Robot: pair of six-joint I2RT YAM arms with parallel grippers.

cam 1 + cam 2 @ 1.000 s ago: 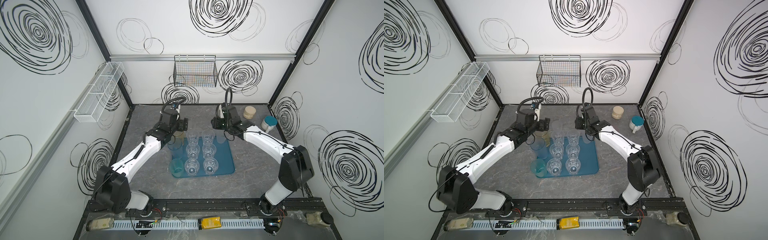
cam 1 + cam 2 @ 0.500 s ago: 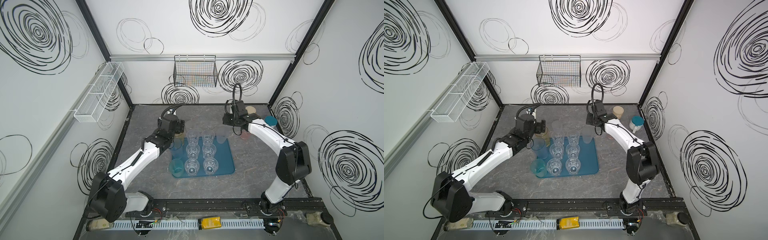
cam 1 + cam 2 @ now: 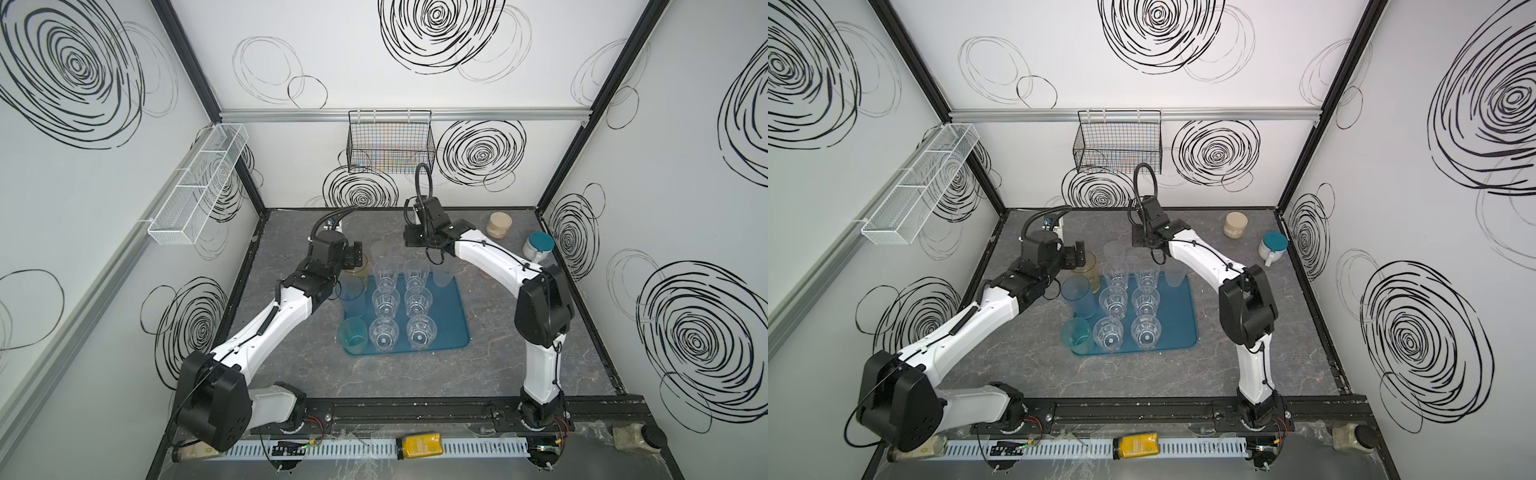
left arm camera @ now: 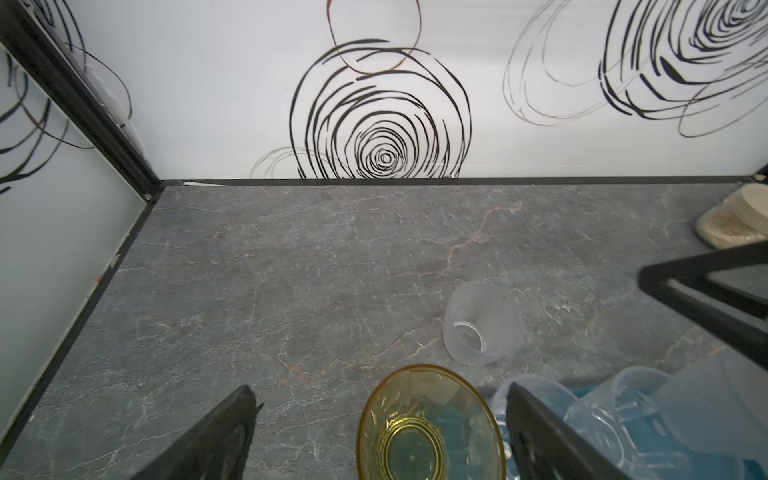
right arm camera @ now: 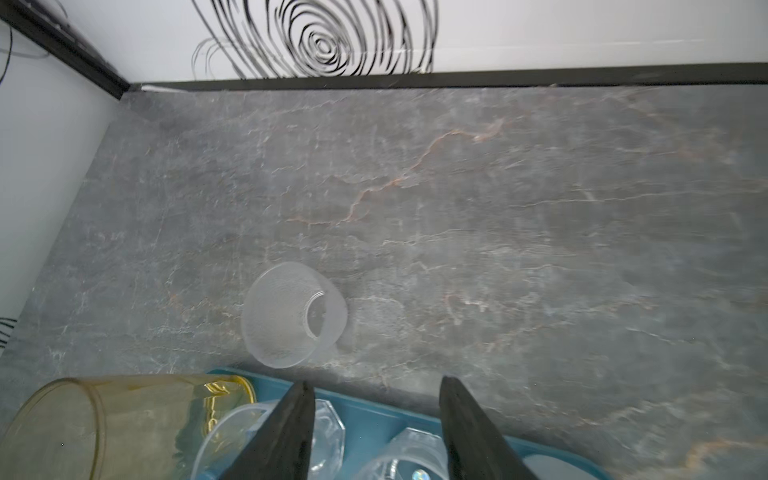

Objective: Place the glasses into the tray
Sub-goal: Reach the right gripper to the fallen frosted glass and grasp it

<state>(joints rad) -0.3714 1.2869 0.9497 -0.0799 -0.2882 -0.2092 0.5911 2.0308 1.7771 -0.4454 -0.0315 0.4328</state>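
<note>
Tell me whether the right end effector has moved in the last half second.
Yes. In a top view the right end effector has swung left, away from the beige jar, toward the frosted glass beyond the tray.

We recorded white rounded link shells and black joint housings on the left arm [image 3: 286,311] and the right arm [image 3: 486,255]. We noted a black ribbed hose [image 3: 417,183] looped at each wrist and a black coiled cable [image 3: 266,325] along the left arm's white link.
</note>
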